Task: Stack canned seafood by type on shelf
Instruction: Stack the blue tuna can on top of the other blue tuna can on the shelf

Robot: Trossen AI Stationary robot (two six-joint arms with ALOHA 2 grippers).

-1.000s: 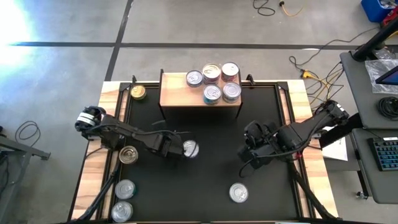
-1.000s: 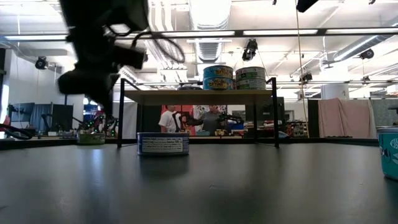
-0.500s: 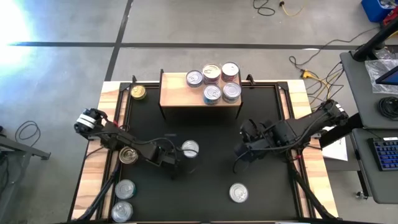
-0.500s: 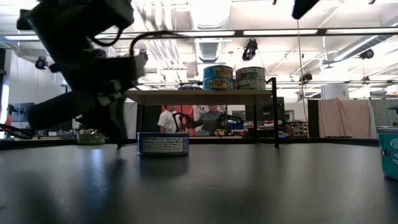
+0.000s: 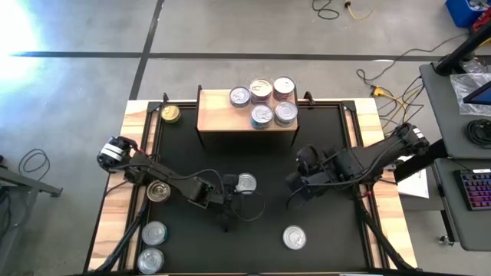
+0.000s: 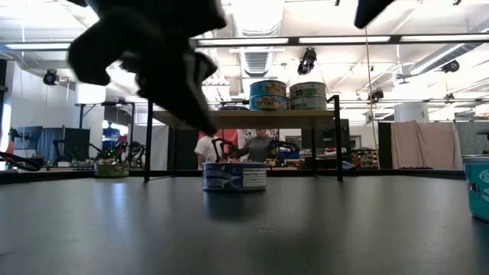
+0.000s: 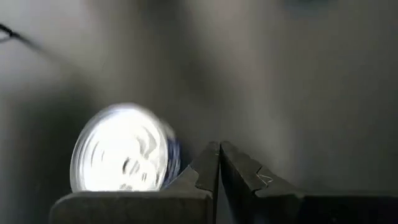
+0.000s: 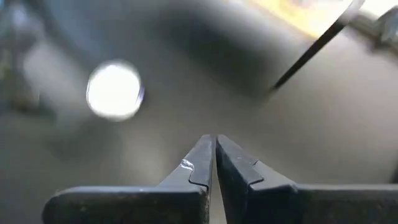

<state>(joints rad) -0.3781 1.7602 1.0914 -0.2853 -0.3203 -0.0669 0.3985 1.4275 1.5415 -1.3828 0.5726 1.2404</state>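
Note:
A silver-lidded can [image 5: 246, 182] with a blue side label [image 6: 234, 176] stands flat on the black mat, in front of the shelf [image 5: 222, 116]. My left gripper [image 5: 235, 192] is shut and slants down just beside this can [image 7: 124, 149]. Several cans [image 5: 263, 100] sit in a cluster on the light-wood shelf, which stands on thin black legs at the mat's far edge. My right gripper [image 5: 294, 184] hangs shut above the mat to the right of the can, touching nothing; its wrist view [image 8: 214, 138] shows the can's bright lid [image 8: 114, 89] farther off. My left gripper has its shut fingers above and beside the can, not touching it, slanting down from the table's left. The can stands flat on the mat, lid up.
A gold-lidded can [image 5: 170, 113] sits at the far left beside the shelf. Three more cans [image 5: 159, 191], [image 5: 154, 231], [image 5: 150, 259] lie along the mat's left edge, and another [image 5: 294, 237] sits near the front. A teal-labelled can [image 6: 477, 187] shows at the low view's right edge.
My left gripper has swung toward the table's right edge and tipped from nearly level to slanting down, rolling as it went. The blue-labelled can has slid a short way to the right along the mat, staying flat. Both grippers have stayed shut.

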